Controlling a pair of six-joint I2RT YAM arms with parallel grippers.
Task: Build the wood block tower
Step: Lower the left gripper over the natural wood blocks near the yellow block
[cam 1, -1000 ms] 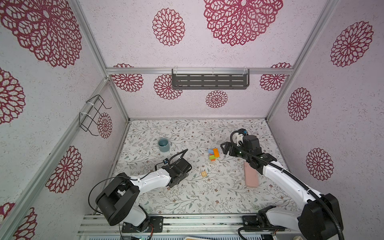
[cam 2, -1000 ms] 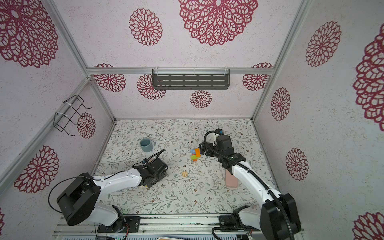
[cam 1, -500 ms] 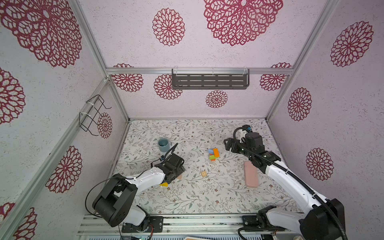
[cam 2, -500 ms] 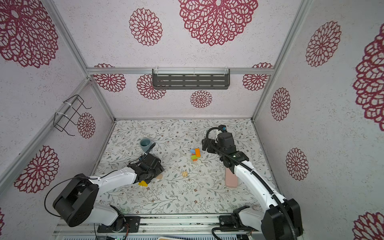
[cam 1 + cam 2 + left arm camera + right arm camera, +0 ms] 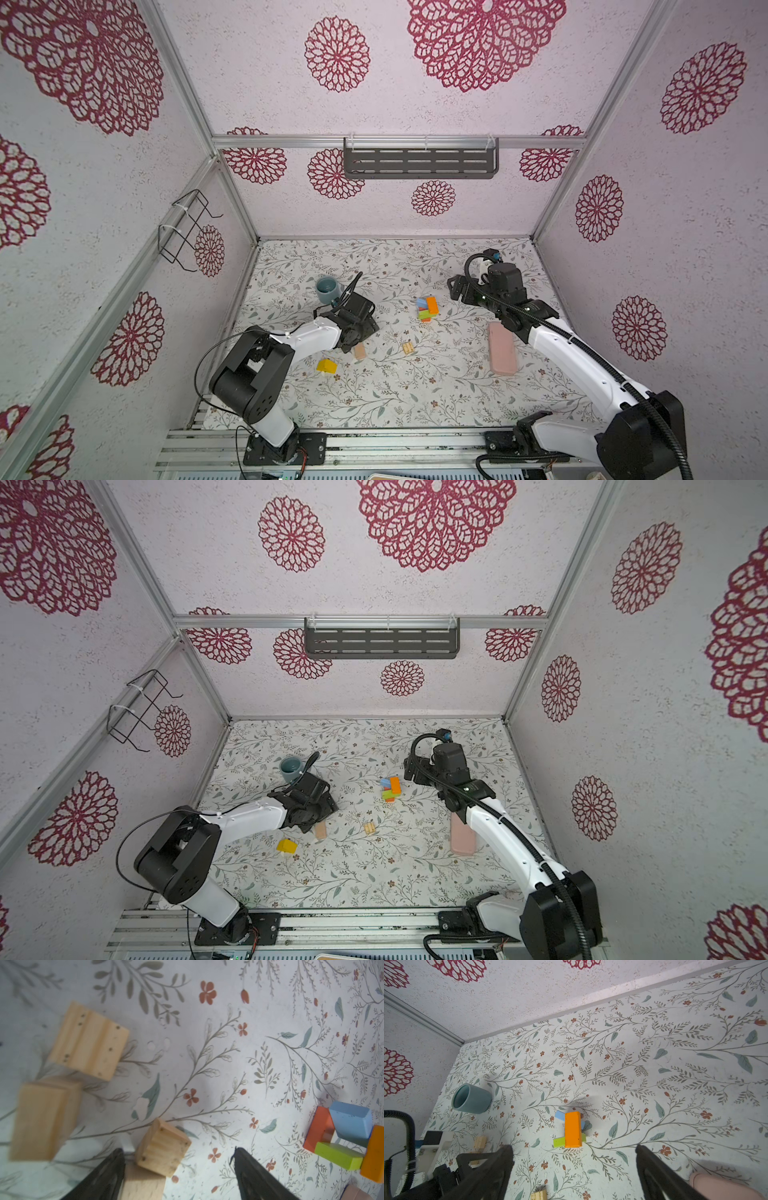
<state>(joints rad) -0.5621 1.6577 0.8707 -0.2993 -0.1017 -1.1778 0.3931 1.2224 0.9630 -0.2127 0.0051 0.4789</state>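
1. We see the left gripper [image 5: 179,1150] with its jaws spread wide over plain blocks [image 5: 163,1147], gripping none. The right gripper [image 5: 573,1148] is likewise spread and empty, near the tower [image 5: 428,309].
2. The tower sits mid-table [image 5: 415,395]. Its top orange block [image 5: 572,1129] lies flat, long axis pointing toward the right gripper, crossing a green block [image 5: 558,1142] and a blue block [image 5: 560,1115].
3. Around it we find a mug [image 5: 327,289], a pink slab [image 5: 501,348], a yellow block [image 5: 326,366] and a grooved block [image 5: 408,347], all apart from the tower.
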